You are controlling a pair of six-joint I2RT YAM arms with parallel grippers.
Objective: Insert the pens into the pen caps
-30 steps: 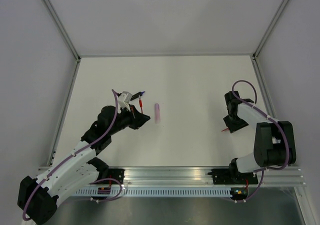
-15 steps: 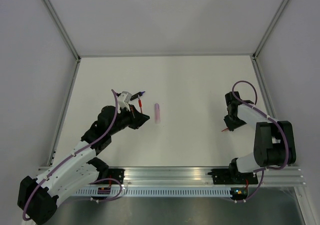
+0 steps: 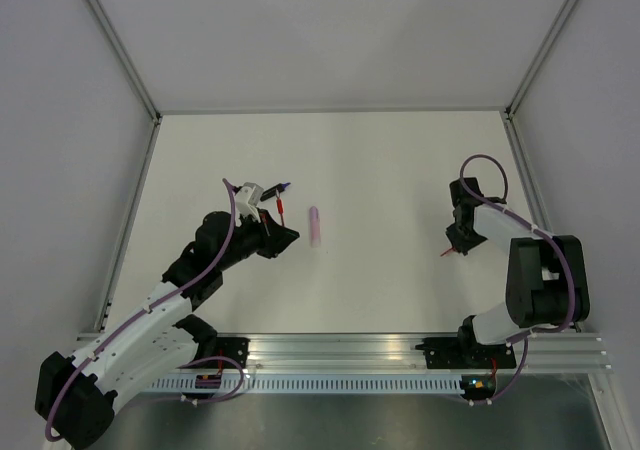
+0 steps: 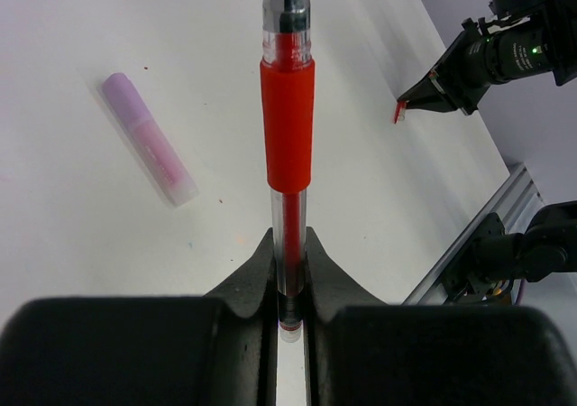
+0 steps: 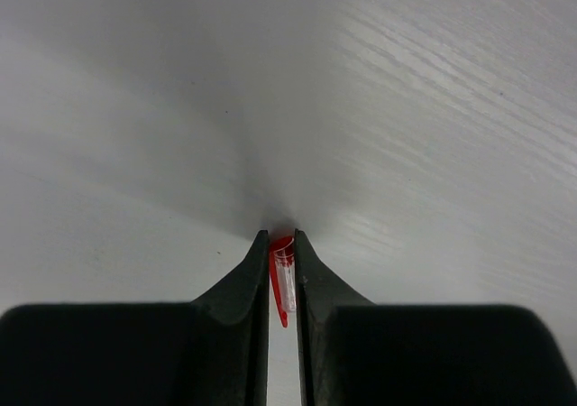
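Note:
My left gripper (image 3: 287, 234) (image 4: 288, 253) is shut on the red pen (image 4: 288, 126), gripping its rear end; the pen points away from the fingers, above the table (image 3: 282, 207). The pale pink pen (image 3: 314, 226) (image 4: 149, 140) lies flat on the table just to its right. A dark purple pen (image 3: 281, 187) shows beside the left wrist's white block. My right gripper (image 3: 453, 247) (image 5: 281, 253) is shut on the small red cap (image 5: 282, 275), held low over the table at the right (image 3: 446, 253). It also shows in the left wrist view (image 4: 397, 111). No other caps are visible.
The white table (image 3: 380, 170) is walled by grey panels at the back and sides. An aluminium rail (image 3: 400, 348) runs along the near edge, with both arm bases on it. The right arm (image 3: 540, 280) stands close to the right wall.
My right gripper has just closed on the red cap. The left arm and the red pen have not moved.

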